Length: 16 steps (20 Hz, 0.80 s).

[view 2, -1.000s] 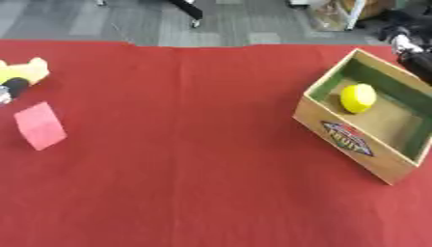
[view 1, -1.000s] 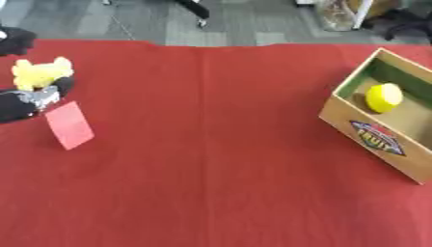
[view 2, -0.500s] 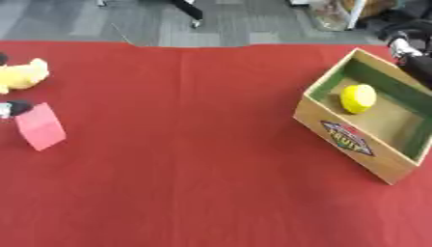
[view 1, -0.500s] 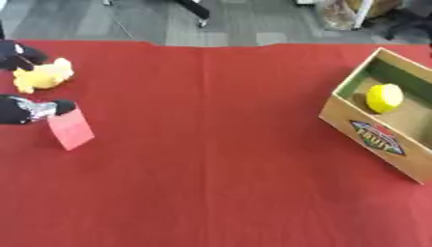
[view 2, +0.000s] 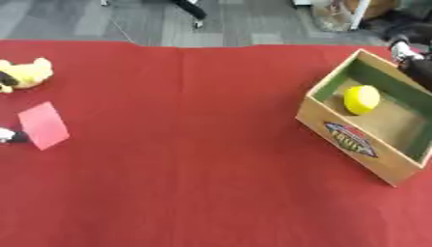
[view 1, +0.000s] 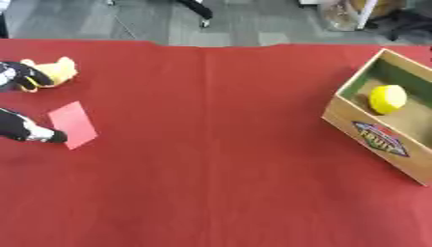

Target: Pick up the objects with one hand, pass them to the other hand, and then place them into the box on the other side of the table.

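Observation:
A yellow plush toy [view 1: 56, 70] lies at the far left of the red cloth. Below it lies a pink block. My left hand [view 1: 23, 129] reaches in from the left edge with its fingers spread. One finger [view 1: 23, 77] touches the toy's left side and another ends at the pink piece's lower left edge; it holds nothing. On the right stands an open cardboard box [view 2: 350, 137] with a yellow round object [view 2: 361, 99] inside. My right hand [view 2: 408, 60] shows partly at the box's far right rim.
The red cloth [view 1: 211, 159] covers the whole table between the left-hand objects and the box. Grey floor and chair legs lie beyond the far edge.
My left hand has moved lower, its fingers still spread: the lower one slid down beside the pink piece, the upper one rests against the toy. The box and the right hand stay put.

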{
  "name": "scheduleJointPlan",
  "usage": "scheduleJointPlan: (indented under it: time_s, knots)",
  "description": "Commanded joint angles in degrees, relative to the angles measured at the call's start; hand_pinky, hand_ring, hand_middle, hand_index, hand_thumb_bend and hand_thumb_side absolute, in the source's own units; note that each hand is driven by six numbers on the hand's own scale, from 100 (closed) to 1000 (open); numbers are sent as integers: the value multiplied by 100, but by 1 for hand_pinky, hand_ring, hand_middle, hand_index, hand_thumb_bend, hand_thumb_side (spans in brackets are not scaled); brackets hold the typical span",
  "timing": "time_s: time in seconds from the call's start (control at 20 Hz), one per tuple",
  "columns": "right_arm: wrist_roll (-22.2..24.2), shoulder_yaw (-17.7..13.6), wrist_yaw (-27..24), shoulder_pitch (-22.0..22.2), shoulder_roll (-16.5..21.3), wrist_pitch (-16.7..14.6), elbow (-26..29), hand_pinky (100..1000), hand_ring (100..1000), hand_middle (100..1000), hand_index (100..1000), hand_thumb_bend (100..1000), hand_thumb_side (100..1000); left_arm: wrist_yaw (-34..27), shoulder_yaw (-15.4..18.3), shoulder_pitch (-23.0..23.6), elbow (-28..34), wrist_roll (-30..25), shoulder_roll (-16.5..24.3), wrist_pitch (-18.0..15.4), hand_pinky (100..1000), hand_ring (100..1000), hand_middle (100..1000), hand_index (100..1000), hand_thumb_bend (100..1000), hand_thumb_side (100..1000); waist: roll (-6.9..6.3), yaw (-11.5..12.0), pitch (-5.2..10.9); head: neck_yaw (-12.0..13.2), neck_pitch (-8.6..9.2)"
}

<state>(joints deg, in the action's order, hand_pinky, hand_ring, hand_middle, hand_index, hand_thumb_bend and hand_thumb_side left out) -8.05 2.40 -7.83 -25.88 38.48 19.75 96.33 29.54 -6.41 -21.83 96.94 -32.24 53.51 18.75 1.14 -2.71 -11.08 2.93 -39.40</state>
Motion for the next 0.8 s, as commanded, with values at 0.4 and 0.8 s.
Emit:
scheduleJointPlan:
  time_s: [0.4,0.8]
  knots:
    - [36,-19,44,-37,73,-3,-11,873,773,887,953,100,552,783,-140,-357,-331,-617,154,92,853,830,793,823,835,304,-18,-28,104,116,31]
    - [45,-1,77,-23,49,5,-60,875,773,887,953,100,556,590,-204,-554,-570,-687,54,191,863,825,787,824,832,388,-18,-31,101,137,50]
